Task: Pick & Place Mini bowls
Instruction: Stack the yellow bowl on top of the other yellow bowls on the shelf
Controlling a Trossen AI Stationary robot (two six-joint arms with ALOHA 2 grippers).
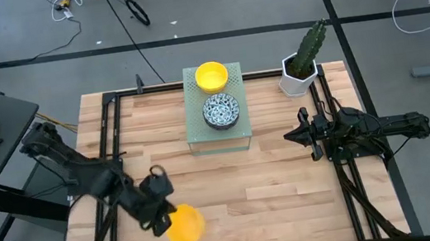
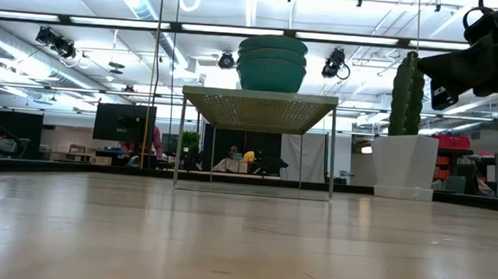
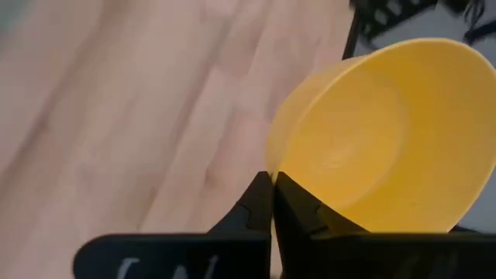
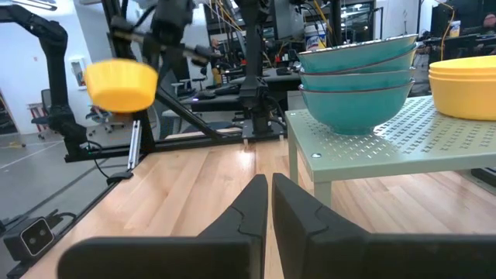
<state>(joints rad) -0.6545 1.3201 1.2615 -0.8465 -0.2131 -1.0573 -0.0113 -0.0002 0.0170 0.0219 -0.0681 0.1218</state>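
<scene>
My left gripper is shut on a plain yellow mini bowl above the table's near left part. The right wrist view also shows this bowl in the air. A perforated pale green stand sits at the table's far middle. It carries a stack of yellow bowls at its far end and a stack of blue-patterned bowls nearer. My right gripper waits shut and holding nothing at the table's right side, pointing level toward the stand. My left gripper pinches the yellow bowl's rim at one spot. One finger is inside the bowl and the other is outside its wall. The fingers slant down from the table's left. The bowl is lifted clear of the table, tilted, its opening toward the wrist.
A white pot with a green cactus stands at the table's far right corner, beside the stand. Dark rails run along the table's left and right sides. Bare wood lies between the stand and the near edge.
</scene>
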